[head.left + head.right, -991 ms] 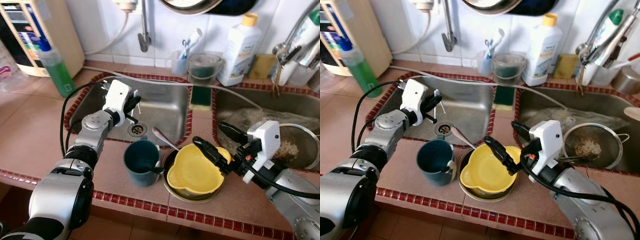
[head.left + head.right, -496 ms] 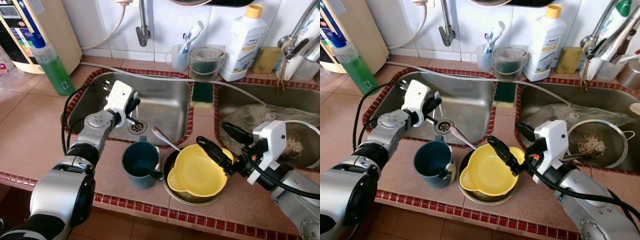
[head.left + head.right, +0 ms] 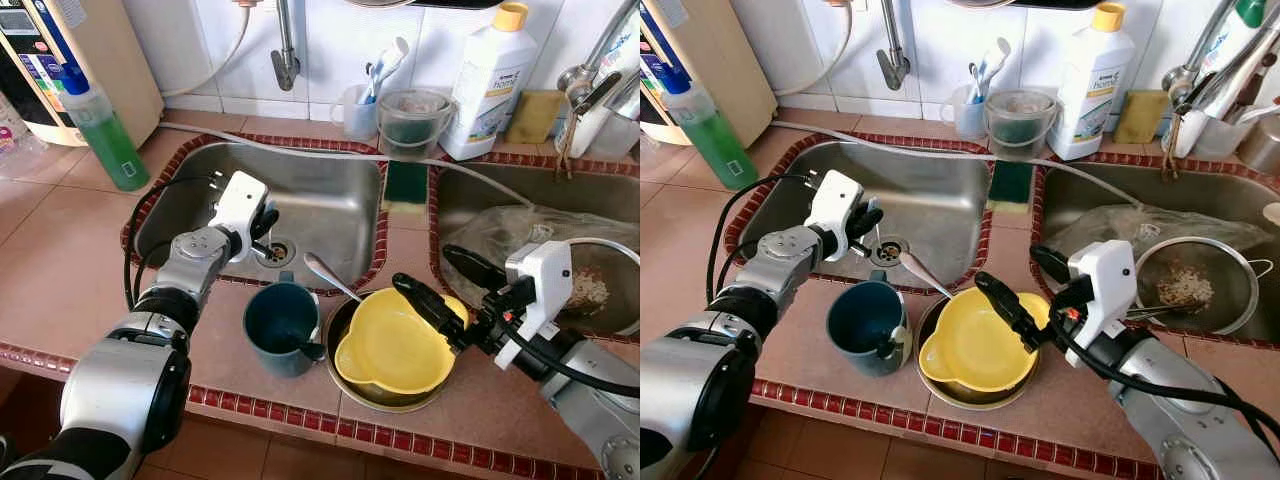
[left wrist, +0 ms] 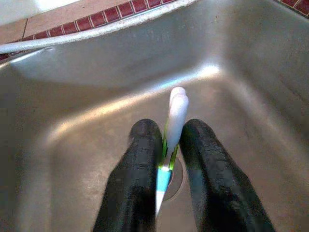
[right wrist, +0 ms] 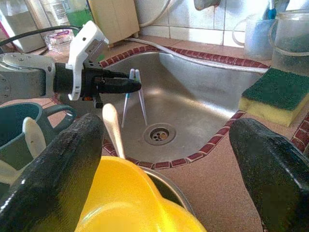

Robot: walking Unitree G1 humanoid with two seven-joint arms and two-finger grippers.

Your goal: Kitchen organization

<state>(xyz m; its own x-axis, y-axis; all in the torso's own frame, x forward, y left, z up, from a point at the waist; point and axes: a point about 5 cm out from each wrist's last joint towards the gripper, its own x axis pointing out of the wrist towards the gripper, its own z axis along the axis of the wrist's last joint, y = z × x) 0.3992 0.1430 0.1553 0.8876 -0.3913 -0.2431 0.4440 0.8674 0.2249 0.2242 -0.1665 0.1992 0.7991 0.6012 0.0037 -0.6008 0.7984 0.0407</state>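
My left gripper point(image 3: 266, 226) reaches into the left sink point(image 3: 330, 200) just above the drain, shut on thin white toothbrushes point(image 4: 175, 116) with green and blue handles; two stems point(image 5: 126, 99) hang from it. On the counter in front, a yellow bowl point(image 3: 390, 350) sits inside a metal bowl point(image 3: 352, 392) with a spoon point(image 3: 325, 275) leaning out. A teal mug point(image 3: 280, 325) stands beside it on the left. My right gripper point(image 3: 447, 285) is open, one finger point(image 3: 428, 305) over the yellow bowl's far rim, nothing between the fingers.
The right sink point(image 3: 470, 205) holds a metal strainer point(image 3: 600, 290) and a plastic bag. Along the back ledge stand a cup of toothbrushes point(image 3: 360, 110), a clear jug point(image 3: 408, 120), a white detergent bottle point(image 3: 490, 80) and a sponge point(image 3: 405, 185). A green bottle point(image 3: 105, 135) stands far left.
The camera tilted and shifted the picture since a second ago. My left gripper sank slightly toward the drain with the toothbrushes. The right gripper stayed over the yellow bowl.
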